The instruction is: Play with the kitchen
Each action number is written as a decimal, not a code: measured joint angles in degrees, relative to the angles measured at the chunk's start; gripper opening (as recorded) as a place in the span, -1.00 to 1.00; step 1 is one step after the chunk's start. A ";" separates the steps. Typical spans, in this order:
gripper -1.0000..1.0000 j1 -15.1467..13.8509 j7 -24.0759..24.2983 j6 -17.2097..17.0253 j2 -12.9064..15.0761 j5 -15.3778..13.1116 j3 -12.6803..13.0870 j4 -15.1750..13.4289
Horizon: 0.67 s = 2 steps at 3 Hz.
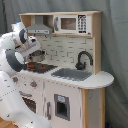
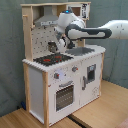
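Grey cloth backdrop (image 1: 116,55) hangs behind the scene in both exterior views, and a wooden floor (image 2: 107,107) shows in the second exterior view. On that floor stands the tall white and light-wood toy kitchen (image 2: 60,75), upright, its front turned toward the second exterior view's right. Its black stovetop with red rings (image 2: 52,59) lies at the counter's end nearer the second exterior view's left; a grey sink basin (image 1: 71,74) with an arched black faucet (image 1: 83,59) sits further along the counter. A grey hood (image 1: 39,27) and a white toy microwave (image 1: 72,23) occupy the upper shelf. The oven door (image 2: 64,95) and a smaller cupboard door (image 2: 90,74) are shut.

The white robot arm (image 2: 92,32) reaches in from the second exterior view's right. Its gripper (image 2: 53,47) hangs above the rear of the stovetop, near the pegboard back. The jaws are closed.
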 joint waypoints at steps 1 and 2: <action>-1.00 -3.12 -0.04 -0.20 -1.23 0.00 3.53 3.40; -1.00 -5.87 -0.09 -0.76 -2.50 0.00 7.19 6.81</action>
